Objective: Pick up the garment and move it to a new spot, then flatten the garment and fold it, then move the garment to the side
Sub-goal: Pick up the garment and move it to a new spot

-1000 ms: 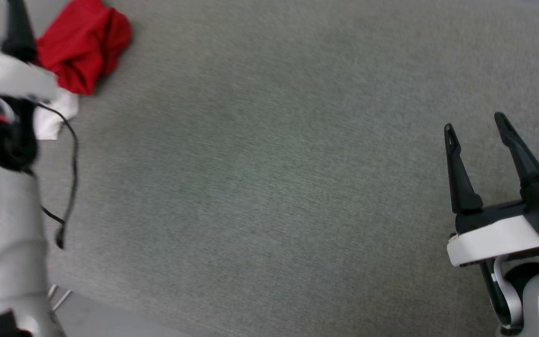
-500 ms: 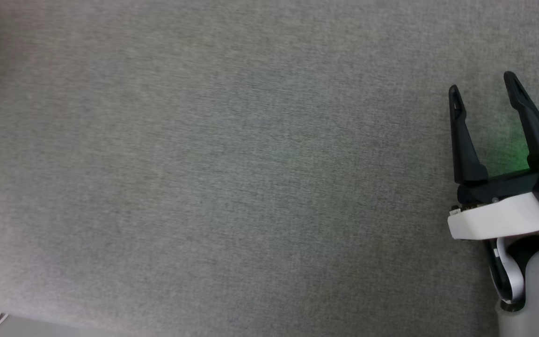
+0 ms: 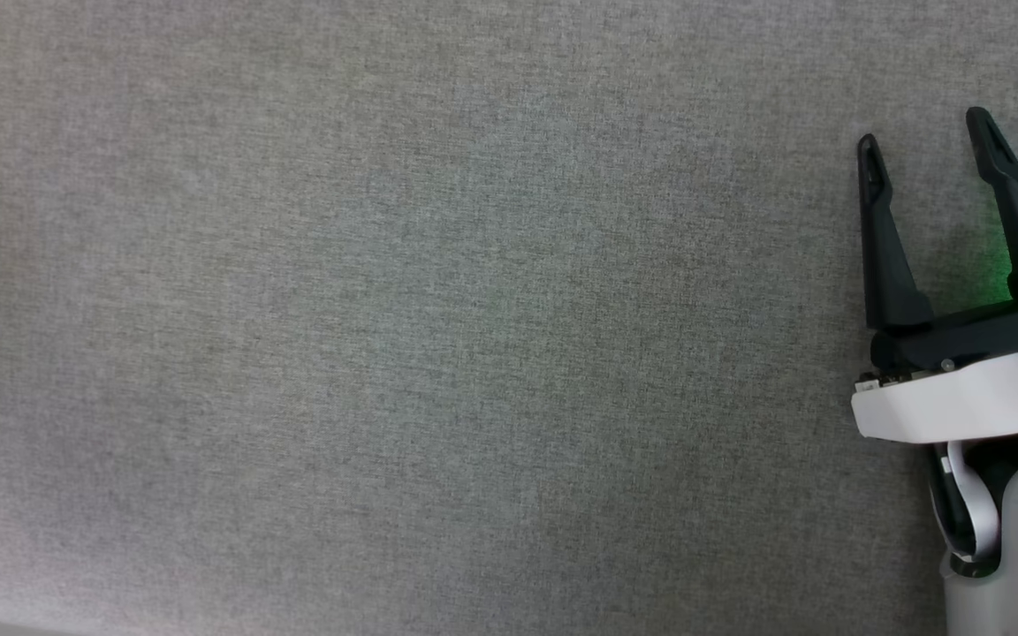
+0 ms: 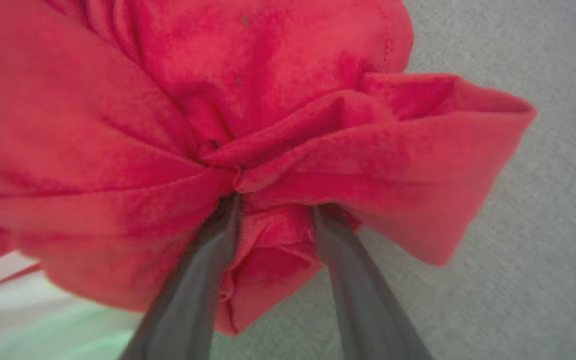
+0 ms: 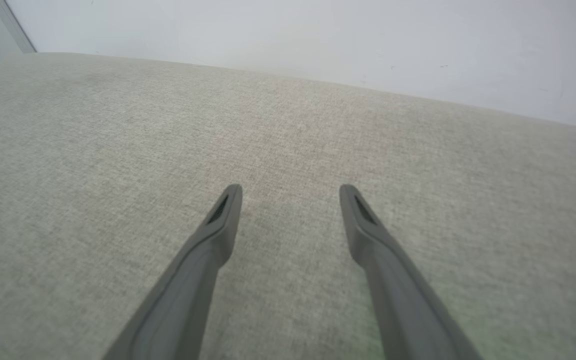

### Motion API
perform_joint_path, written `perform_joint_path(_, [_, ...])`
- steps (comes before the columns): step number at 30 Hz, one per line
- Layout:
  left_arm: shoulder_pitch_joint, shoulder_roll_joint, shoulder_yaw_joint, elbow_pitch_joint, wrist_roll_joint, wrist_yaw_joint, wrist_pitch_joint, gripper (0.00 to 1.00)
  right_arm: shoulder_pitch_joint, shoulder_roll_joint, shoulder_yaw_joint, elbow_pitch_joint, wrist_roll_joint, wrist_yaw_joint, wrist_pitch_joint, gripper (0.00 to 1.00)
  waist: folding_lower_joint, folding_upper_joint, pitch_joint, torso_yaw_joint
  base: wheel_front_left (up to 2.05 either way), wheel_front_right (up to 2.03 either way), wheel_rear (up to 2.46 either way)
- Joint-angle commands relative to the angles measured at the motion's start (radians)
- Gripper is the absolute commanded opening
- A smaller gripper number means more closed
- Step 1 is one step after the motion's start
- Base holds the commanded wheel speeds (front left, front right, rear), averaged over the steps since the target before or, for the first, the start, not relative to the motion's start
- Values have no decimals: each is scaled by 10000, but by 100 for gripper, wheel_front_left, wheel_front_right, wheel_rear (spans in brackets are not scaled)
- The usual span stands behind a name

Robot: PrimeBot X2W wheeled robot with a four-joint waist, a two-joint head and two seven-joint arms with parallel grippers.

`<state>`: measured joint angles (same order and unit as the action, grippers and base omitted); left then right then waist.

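Note:
In the left wrist view the garment (image 4: pixel 278 90) is a bunched mass of red cloth close to the camera, with a strip of white sleeve (image 4: pixel 3 295) at the lower left. My left gripper (image 4: pixel 273 200) is pushed into it, its fingertips buried, with folds gathered between the fingers, still mostly open but closing on the cloth. My right gripper (image 3: pixel 923 131) stands open at the right edge of the head view over bare grey fabric. Nothing is between its fingers in the right wrist view (image 5: pixel 290 192).
A grey woven surface (image 3: pixel 403 336) spreads under both arms. A pale wall (image 5: pixel 318 35) rises behind its far edge in the right wrist view. A green glow (image 3: pixel 995 283) lies on the fabric beside the right gripper.
The head camera has swung to the right, so the red garment and the left arm have slid out of its picture. The right gripper stays open.

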<state>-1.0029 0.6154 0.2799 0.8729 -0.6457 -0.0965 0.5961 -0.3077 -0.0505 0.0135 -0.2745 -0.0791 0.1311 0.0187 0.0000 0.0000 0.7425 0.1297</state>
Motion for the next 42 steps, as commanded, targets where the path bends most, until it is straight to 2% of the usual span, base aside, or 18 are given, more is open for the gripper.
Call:
perform_joint_path(1, [487, -514, -262, 277, 169, -8, -191, 0, -77, 4, -32, 63, -78, -7, 46, 100, 0, 0, -146, 74, 0, 0, 0])
perform_joint_path(7, [-307, -61, -615, -462, 816, -115, -2200, 0, 114, 4, -52, 135, 60, -7, -36, 100, 0, 0, -935, 281, 0, 0, 0])
perform_joint_path(17, [-653, -8, -1585, -1069, 1991, -254, -5658, 0, 942, 6, -509, 825, 936, -7, -601, 100, 0, 0, -3217, 304, 0, 0, 0])
perform_joint_path(22, [-368, -176, -1905, -1416, 2117, -305, -6716, 0, 1442, 6, -643, 1048, 1296, -7, -717, 100, 0, 0, -4048, 162, 0, 0, 0])
perform_joint_path(27, [446, -744, -2214, -2109, 2172, -254, -7391, 0, 2024, 6, -686, 1218, 1541, -7, -799, 100, 0, 0, -4949, -162, 0, 0, 0])
perform_joint_path(31, [1619, -1304, -2373, -3083, 2069, -103, -7412, 0, 2434, 9, -682, 1239, 1713, -7, -772, 100, 0, 0, -5465, -502, 0, 0, 0])
perform_joint_path(37, [3718, -2398, -2731, -5586, 1789, 173, -7249, 0, 2849, 7, -702, 1142, 1871, -7, -633, 100, 0, 0, -5825, -1194, 0, 0, 0])
perform_joint_path(42, [5040, -3357, -3822, -7685, 1974, 274, -6834, 0, 2911, 6, -618, 983, 1805, -7, -458, 100, 0, 0, -5791, -1926, 0, 0, 0])
